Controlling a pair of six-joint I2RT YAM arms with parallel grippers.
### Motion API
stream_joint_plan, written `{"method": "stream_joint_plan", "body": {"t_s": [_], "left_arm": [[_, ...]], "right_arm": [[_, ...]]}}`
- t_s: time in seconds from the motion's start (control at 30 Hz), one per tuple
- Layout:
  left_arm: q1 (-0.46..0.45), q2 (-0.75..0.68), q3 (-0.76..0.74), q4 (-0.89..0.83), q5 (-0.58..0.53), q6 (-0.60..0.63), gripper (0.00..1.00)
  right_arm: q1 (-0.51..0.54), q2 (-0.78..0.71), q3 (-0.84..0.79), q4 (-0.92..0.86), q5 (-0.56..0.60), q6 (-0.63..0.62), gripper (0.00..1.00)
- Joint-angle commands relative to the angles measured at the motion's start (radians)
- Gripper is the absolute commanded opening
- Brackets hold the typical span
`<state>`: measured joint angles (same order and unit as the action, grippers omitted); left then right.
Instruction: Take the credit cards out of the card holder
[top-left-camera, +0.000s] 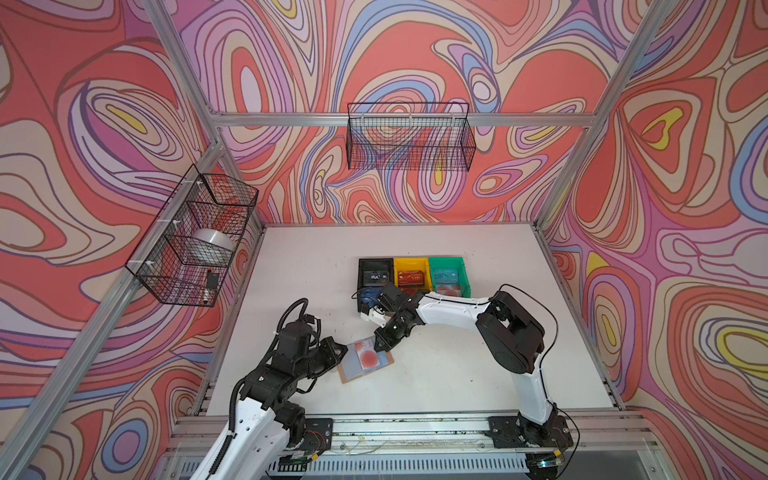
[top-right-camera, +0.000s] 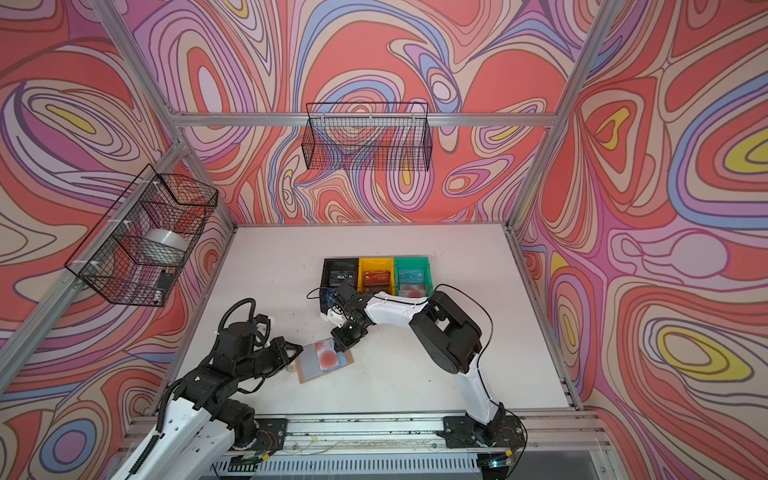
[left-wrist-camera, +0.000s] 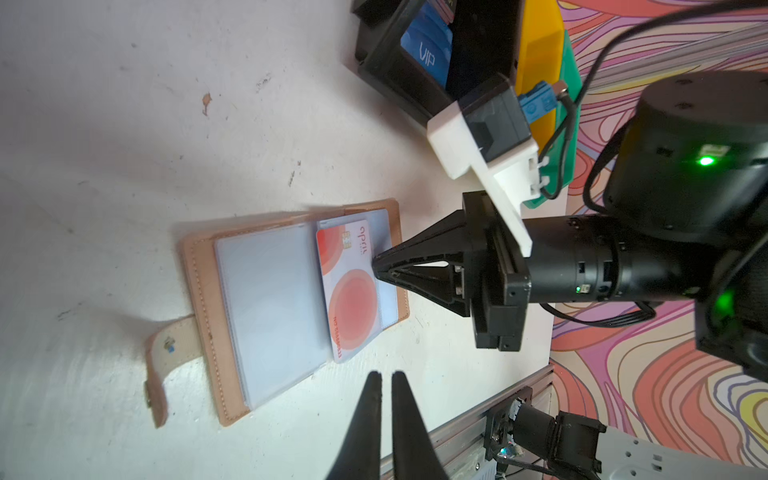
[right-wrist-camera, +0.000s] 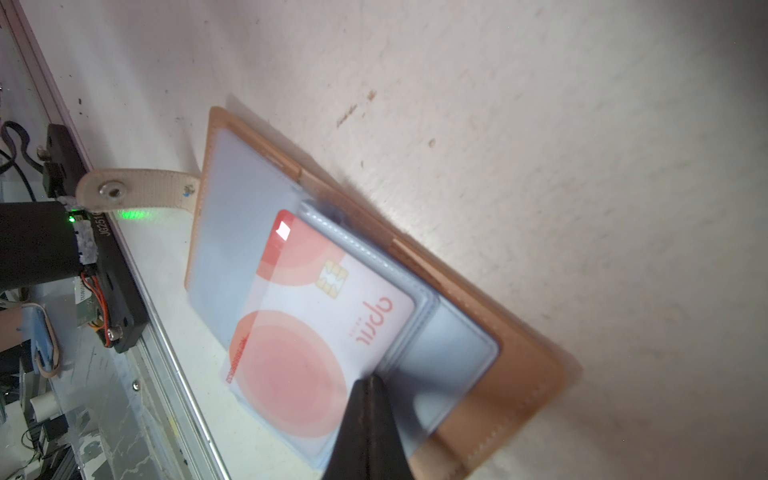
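Looks like they're on the last card. The card holder lies open flat on the bench, toward the front edge and left of the middle, with its snap tab flopped out to the side.

Several cards seem to be out already. There's a blue VIP card in the black bin, a red card in the yellow bin and more in the green one. Those bins sit in a row around the middle of the bench, well apart from the holder.

What's left is the whitish card with the red blotches. It's skewed and only partly out of its clear sleeve, and one end still looks tucked under the plastic. The right gripper has its jaws pressed together right at the card's long edge. From the wrist views I'd say it's pinching that edge, though the card is so thin it's hard to be sure.

The left gripper hangs just beside the holder. Its jaws are barely parted, and it's holding nothing and touching nothing.

The facing sleeve page looks empty to me. I can't see any pages underneath, so I can't rule out more cards there. Going by what shows, this card still has to come all the way out of the sleeve, and then that's pretty much it.
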<state>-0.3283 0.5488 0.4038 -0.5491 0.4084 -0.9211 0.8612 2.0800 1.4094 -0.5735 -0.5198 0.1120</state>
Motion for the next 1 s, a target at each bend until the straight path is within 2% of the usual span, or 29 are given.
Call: {"method": "stream_joint_plan", "body": {"t_s": [0.0,0.1,0.2,0.4,0.53,0.77,0.97], "left_arm": [[-0.003,0.031,-0.080,0.075,0.054,-0.053,0.11],[-0.004,0.097,-0.155,0.257,0.096,-0.100,0.11],[-0.004,0.167,-0.185,0.352,0.110,-0.105,0.10],[-0.004,0.218,-0.214,0.440,0.106,-0.112,0.11],[-0.004,0.211,-0.244,0.500,0.114,-0.139,0.16],[-0.005,0.177,-0.265,0.489,0.087,-0.140,0.20],[-0.004,0.213,-0.274,0.534,0.089,-0.139,0.22]], "right_arm": [[0.007,0.016,0.017,-0.031,0.026,-0.018,0.03],[0.007,0.018,0.017,-0.031,0.028,-0.018,0.04],[0.006,0.017,0.016,-0.032,0.030,-0.017,0.04],[0.007,0.017,0.011,-0.034,0.037,-0.020,0.04],[0.006,0.021,0.013,-0.035,0.036,-0.020,0.04],[0.007,0.027,0.014,-0.039,0.035,-0.024,0.04],[0.007,0.029,0.014,-0.036,0.035,-0.027,0.05]]}}
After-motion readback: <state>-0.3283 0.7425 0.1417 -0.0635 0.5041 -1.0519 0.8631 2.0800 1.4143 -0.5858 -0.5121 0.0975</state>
